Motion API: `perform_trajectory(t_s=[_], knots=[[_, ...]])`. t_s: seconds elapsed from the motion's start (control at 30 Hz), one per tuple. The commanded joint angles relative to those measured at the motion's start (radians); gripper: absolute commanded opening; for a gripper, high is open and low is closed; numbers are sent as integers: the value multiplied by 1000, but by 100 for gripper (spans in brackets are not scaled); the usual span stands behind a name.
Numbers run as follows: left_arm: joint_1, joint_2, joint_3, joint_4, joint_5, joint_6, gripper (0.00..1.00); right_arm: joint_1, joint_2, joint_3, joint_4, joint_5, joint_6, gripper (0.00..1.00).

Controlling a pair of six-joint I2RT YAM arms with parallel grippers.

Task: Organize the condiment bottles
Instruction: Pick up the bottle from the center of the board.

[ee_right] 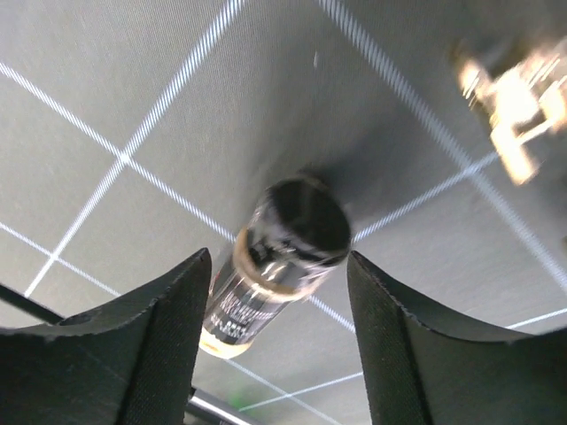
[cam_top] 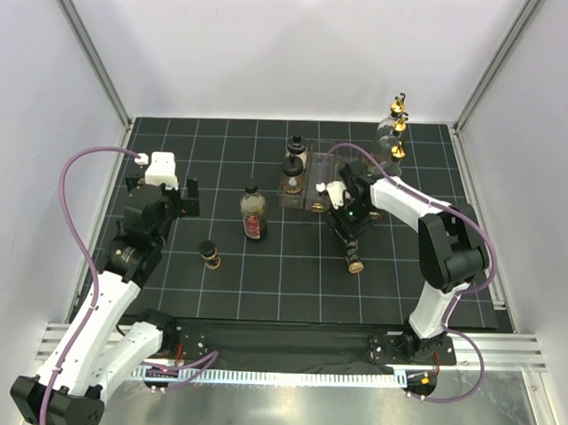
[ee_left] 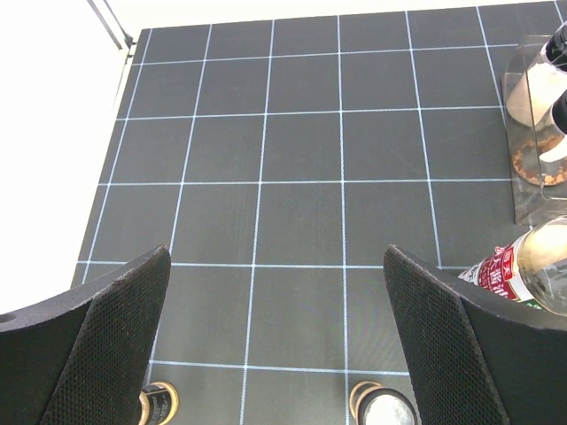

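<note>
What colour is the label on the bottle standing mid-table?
Red label with white print; left wrist view shows it best.

Eight bottles, one rack and two claws on the worktop (cam_top: 263,277)

Seen from above: three gold-spouted clear bottles (cam_top: 397,132) bunched in the far right corner, two black-capped bottles (cam_top: 293,166) in the single clear rack (cam_top: 308,183), one red-labelled bottle (cam_top: 254,214) and two short brown bottles (cam_top: 210,255). The second brown one is at (cam_top: 355,262). One gold piece (cam_top: 318,205) beside the rack is too blurred to class. There are two arms (cam_top: 122,300) and two claws, a left claw (ee_left: 275,266) and a right claw (ee_right: 279,266).
</note>
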State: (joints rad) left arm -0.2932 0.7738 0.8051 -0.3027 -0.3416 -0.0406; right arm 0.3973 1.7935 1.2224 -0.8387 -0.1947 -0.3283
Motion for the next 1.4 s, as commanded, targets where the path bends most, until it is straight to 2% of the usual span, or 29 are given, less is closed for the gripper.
perform_trajectory(t_s=[0.0, 0.23, 0.33, 0.8, 1.03, 1.07, 1.13, 1.17, 1.27, 1.3, 1.37], knots=[[5, -22, -9, 57, -25, 16, 100, 15, 33, 72, -11, 27, -3, 62], [5, -27, -12, 62, -20, 16, 100, 49, 69, 77, -16, 60, -15, 53], [5, -28, -11, 63, -17, 16, 100, 69, 73, 81, -25, 87, -23, 53], [6, -38, -14, 65, -11, 13, 100, 98, 115, 104, -92, 167, -48, 58], [5, -42, -15, 65, -11, 10, 100, 115, 139, 117, -94, 179, -41, 56], [5, -44, -15, 66, -11, 10, 100, 117, 139, 117, -92, 179, -41, 54], [5, -45, -15, 66, -11, 10, 100, 117, 145, 115, -92, 175, -41, 44], [5, -45, -15, 68, -11, 11, 100, 115, 147, 114, -91, 172, -41, 32], [5, -48, -15, 66, -11, 10, 100, 115, 136, 109, -103, 140, -46, 15], [5, -48, -17, 70, -11, 10, 100, 117, 127, 106, -103, 124, -48, 6], [5, -48, -20, 70, -11, 10, 100, 115, 89, 103, -111, 106, -55, 4]])
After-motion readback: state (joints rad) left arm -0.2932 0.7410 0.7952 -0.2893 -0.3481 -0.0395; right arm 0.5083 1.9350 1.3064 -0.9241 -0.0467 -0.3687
